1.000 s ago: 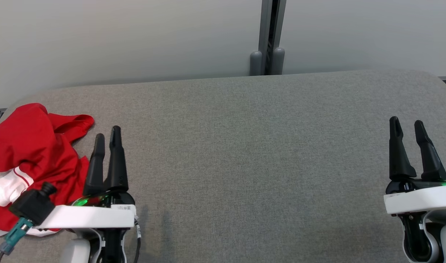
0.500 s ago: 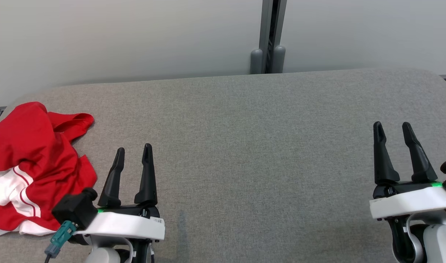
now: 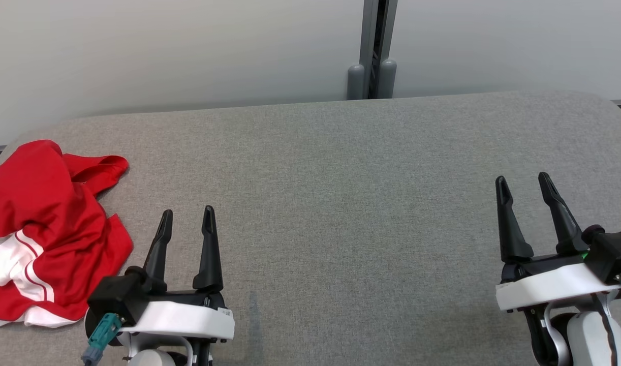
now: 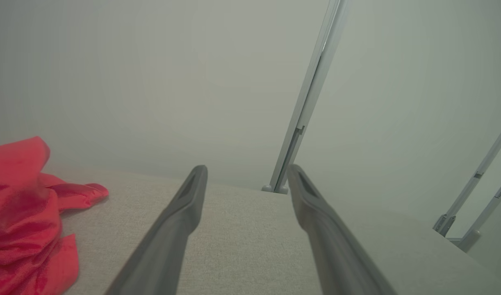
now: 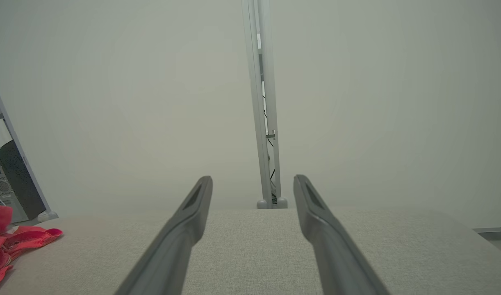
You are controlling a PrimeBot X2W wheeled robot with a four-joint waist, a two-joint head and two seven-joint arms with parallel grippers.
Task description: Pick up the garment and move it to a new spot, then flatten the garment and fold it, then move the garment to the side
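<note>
- I see the grey cloth-covered worktop point(image 3: 341, 203) running across my head view, its far corners rounded
- Behind it stands a pale wall point(image 3: 188, 51), flat and plain on both sides
- The garment point(image 3: 41, 218), red with white striped trim, lies crumpled at the worktop's left end, and its left side is cut off by the edge of my view
- My left claw point(image 3: 187, 216) sits well above the worktop just right of the garment, not touching it, fingers spread and released, gripping nothing
- My right claw point(image 3: 523, 180) is well apart from it at the worktop's right end, likewise released and holding nothing
- A thin grey post point(image 3: 374, 46) splits the wall and meets the worktop's far edge near the middle
</note>
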